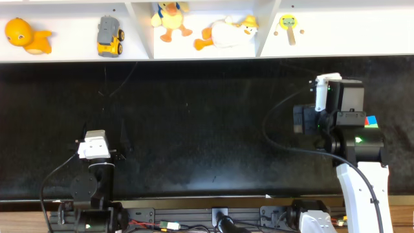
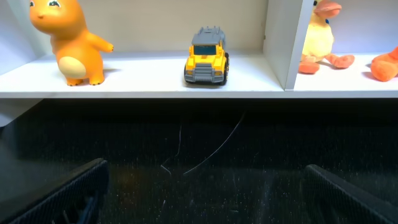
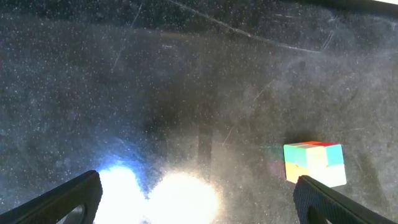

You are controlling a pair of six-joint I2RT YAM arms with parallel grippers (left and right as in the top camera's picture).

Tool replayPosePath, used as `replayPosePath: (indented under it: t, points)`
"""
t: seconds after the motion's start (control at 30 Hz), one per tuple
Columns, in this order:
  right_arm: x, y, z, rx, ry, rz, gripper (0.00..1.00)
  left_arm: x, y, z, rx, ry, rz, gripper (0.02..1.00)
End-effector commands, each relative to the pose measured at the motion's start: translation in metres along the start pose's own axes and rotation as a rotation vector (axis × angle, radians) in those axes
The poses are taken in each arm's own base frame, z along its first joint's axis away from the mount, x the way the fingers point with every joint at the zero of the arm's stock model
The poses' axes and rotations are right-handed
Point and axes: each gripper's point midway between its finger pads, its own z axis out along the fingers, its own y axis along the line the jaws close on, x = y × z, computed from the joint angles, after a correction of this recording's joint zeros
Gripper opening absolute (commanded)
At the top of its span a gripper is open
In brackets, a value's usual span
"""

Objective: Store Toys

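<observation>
One multicoloured cube, seemingly slightly askew, near right tool.

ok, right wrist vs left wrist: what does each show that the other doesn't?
Right wrist, not left: a multicoloured cube lying on the tabletop close to one of that arm's jaws, plus a bright glare patch.
Left wrist, not right: the white shelf with an orange toy animal and a yellow truck in one compartment, and a yellow duck past the divider.
Both: the black, scratched tabletop, and each arm's own jaws standing open with nothing between them.
</observation>
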Motion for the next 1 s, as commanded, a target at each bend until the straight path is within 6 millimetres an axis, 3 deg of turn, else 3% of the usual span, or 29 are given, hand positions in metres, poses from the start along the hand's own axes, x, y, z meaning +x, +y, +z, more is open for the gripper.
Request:
replayPosePath:
  t: [0.03,0.17,0.43,0.57,0.7,0.8,1.0]
  points:
    - [-0.007,0.008,0.002,-0.050,-0.028,0.012,0.996,-0.001,-0.001,0.000,0.004,-0.006,0.015,0.998]
    - [-0.015,0.010,0.007,-0.064,-0.047,0.018,0.996,-0.001,-0.001,0.000,0.004,-0.006,0.015,0.998]
    - [0.013,-0.015,0.026,-0.143,0.071,0.018,0.996,-0.001,-0.001,0.000,0.004,-0.006,0.015,0.998]
    - [0.026,-0.051,0.025,-0.159,0.048,0.071,0.998,-0.001,-0.001,0.000,0.004,-0.006,0.015,0.998]
    - [0.055,-0.085,0.020,-0.139,0.067,0.057,0.998,-0.001,-0.001,0.000,0.004,-0.006,0.015,0.998]
    - [0.082,-0.104,0.018,-0.133,0.124,0.061,0.998,-0.001,-0.001,0.000,0.004,-0.006,0.015,0.998]
    - [0.112,-0.128,0.027,-0.144,0.168,0.110,0.996,-0.001,-0.001,0.000,0.004,-0.006,0.015,0.998]
